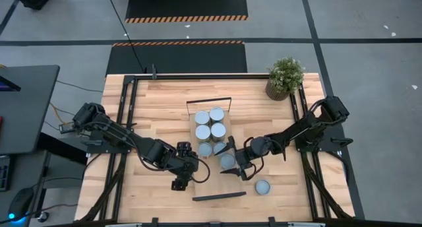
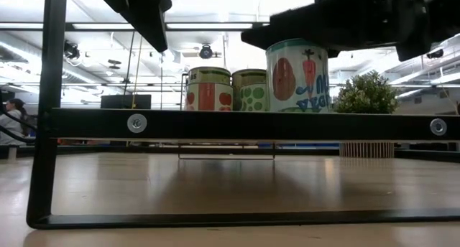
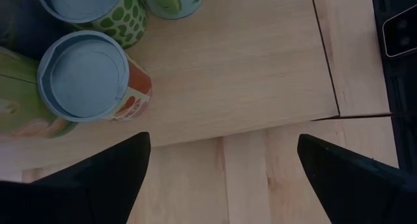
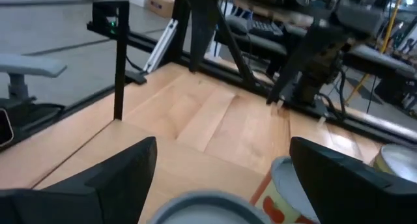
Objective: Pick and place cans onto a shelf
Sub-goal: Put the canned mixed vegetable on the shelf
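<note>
High view: the shelf [image 1: 212, 131] runs down the frame's middle, with four cans [image 1: 210, 123] in a square on its upper part and more at mid-frame, so I count about seven on the board. One last can [image 1: 262, 187] stands alone on the table [image 1: 158, 101] at lower right, well apart from the shelf. The right gripper [image 1: 232, 162] sits over a shelf can just right of centre; the left gripper [image 1: 188, 176] hovers lower left of centre. A plant [image 1: 285, 75] stands at upper right. Low view: three cans [image 2: 253, 89] stand behind the shelf's black bar, the right arm's dark mass over the tallest. Left wrist view: the left fingers [image 3: 104, 178] are spread wide with nothing between them, over the bare shelf end beside several cans at upper left. Right wrist view: the right fingers [image 4: 111, 178] are also spread, a can top [image 4: 202, 211] low between them, apparently released. By my judgement the task is nearly done, with only the lone can left.
</note>
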`<state>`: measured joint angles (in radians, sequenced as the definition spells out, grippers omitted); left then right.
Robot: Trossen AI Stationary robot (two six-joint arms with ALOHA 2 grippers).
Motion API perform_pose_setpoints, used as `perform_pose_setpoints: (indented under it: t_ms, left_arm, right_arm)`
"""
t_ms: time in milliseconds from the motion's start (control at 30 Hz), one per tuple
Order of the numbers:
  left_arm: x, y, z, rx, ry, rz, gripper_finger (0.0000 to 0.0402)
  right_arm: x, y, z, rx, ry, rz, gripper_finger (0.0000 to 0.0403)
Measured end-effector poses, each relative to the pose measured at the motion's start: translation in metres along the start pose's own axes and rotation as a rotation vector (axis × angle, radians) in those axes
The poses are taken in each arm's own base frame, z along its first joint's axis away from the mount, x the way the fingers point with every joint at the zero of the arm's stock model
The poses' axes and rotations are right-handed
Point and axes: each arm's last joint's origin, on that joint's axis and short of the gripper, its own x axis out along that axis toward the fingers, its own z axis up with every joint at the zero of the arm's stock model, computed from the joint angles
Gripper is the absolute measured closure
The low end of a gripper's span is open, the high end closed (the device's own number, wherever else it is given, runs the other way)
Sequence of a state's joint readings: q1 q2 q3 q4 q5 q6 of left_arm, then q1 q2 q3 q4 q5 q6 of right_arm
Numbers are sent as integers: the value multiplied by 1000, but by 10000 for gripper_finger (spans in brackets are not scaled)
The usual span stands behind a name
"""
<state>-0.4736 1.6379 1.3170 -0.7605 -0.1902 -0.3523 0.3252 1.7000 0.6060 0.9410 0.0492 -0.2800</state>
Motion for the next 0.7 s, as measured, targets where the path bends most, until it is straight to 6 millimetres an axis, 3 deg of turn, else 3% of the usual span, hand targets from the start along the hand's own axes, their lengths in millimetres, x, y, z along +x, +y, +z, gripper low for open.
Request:
perform_pose_setpoints:
  t_ms: [200,500,700]
  left_arm:
    - [0,0,0,-2,0,0,8]
    - [0,0,0,0,2,0,8]
    - [0,0,-2,2,14,4,8]
  right_arm:
    - [-5,3,5,-38,31,17,45]
    - [-37,-3,34,-59,134,72,45]
    - [-53,-4,33,-28,264,120,45]
